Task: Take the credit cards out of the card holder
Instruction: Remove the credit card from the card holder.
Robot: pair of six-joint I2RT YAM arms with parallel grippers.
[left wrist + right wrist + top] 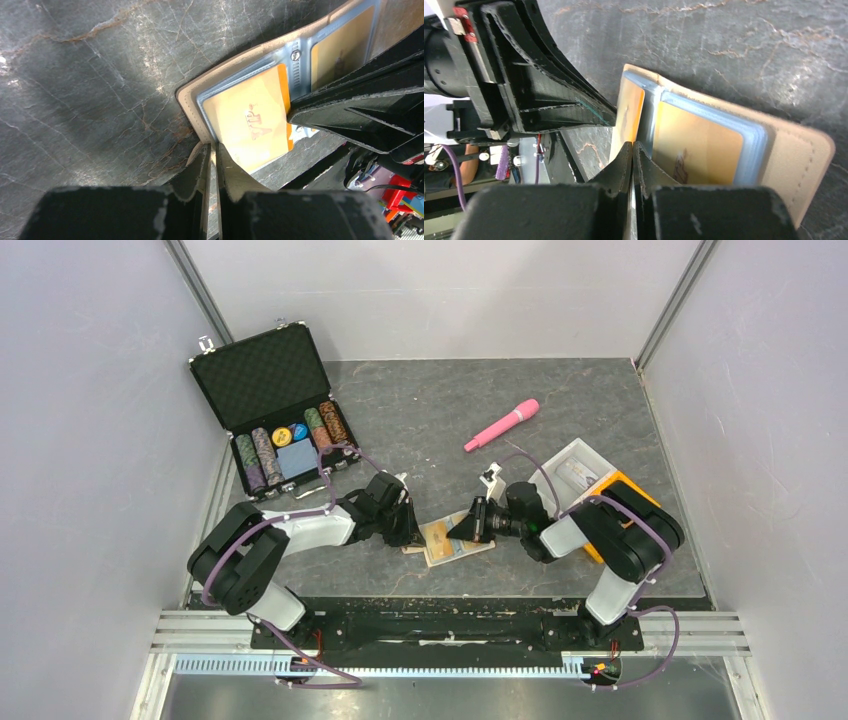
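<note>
Far off to the left gripper's left and beyond it stands an open black case with rows of chips in its lower half.

The left gripper lies low over the dark table. Its fingers are drawn almost together, leaving only a thin slit. They are pinched on the near edge of the wallet, by its left corner.

The wallet lies flat and opened out between the two grippers, directly ahead of each one's tips. Its tan rim frames a pale blue lining. Two cards are tucked in its pockets. A yellow card stamped "VIP" sits just past the left gripper's tips. A second card is in the next pocket along, partly hidden behind the other arm's fingers.

The right gripper faces the left one across the wallet. Its fingers are pressed fully together, and the tips meet at the VIP card's inner edge, near the fold between the two cards. Whether a card edge is caught between them cannot be made out.

Well beyond the right gripper lies a pink pen-like stick. Behind that arm's wrist sit a clear tray and, touching it, an orange tray.
</note>
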